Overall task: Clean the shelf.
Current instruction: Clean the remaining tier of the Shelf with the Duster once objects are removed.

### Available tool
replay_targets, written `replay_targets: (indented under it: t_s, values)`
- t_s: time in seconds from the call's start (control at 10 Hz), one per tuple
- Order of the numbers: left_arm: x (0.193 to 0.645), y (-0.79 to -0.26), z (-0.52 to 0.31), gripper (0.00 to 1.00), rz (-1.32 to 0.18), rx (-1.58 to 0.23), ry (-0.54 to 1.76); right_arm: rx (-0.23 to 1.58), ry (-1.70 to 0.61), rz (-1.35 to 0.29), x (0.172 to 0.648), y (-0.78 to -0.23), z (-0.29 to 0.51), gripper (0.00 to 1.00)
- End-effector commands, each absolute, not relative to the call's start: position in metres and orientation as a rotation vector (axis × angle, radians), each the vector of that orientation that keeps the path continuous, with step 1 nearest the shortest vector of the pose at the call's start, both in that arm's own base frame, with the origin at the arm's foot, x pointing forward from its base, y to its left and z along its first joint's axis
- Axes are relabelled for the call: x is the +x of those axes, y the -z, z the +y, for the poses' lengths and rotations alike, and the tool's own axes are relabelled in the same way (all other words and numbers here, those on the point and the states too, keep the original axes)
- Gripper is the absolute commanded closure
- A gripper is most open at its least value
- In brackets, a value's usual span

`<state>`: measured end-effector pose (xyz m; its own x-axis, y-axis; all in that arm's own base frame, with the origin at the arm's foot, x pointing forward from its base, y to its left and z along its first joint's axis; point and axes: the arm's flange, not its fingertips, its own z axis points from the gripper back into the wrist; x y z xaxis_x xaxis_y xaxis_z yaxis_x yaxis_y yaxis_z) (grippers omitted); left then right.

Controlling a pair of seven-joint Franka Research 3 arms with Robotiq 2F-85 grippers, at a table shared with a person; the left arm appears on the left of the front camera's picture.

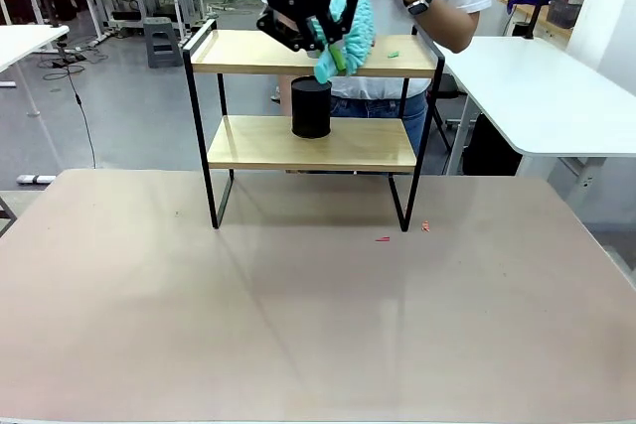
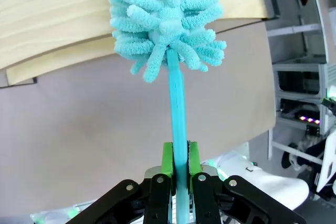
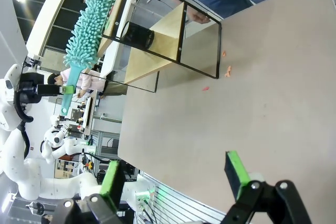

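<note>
Toward the far side of the large beige tabletop [image 1: 298, 345]: the small two-tier shelf [image 1: 248, 52] of light wooden boards in a thin black metal frame, with a black cylinder [image 1: 310, 106] on the lower board. Over the top board, right of middle: the fluffy turquoise duster [image 2: 165, 19], long axis slanting from the front edge back toward the person, thin handle clamped tight in the left gripper [image 2: 179, 157]. Well apart, over the near tabletop: the right gripper [image 3: 174, 176], jaws spread wide, empty. Just right of the duster head, on the same board: a small green scrap [image 1: 392, 54]. Probably calls for a rightward sweep by the nearer left arm.
</note>
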<state>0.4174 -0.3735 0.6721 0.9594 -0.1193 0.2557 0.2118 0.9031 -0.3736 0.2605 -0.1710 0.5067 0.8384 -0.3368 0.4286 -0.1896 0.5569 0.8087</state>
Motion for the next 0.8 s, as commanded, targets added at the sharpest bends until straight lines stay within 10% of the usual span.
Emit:
replay_targets:
  t_s: [0.0,0.7]
  values:
    - [0.417,-0.68,-0.379,0.88,-0.224,-0.389,0.225,1.008,0.074,-0.625,0.263,-0.508,-0.17,0.0]
    - [0.368,-0.707,-0.317,0.88,-0.058,-0.405,0.585,1.008,0.074,-0.625,0.263,-0.508,-0.17,0.0]
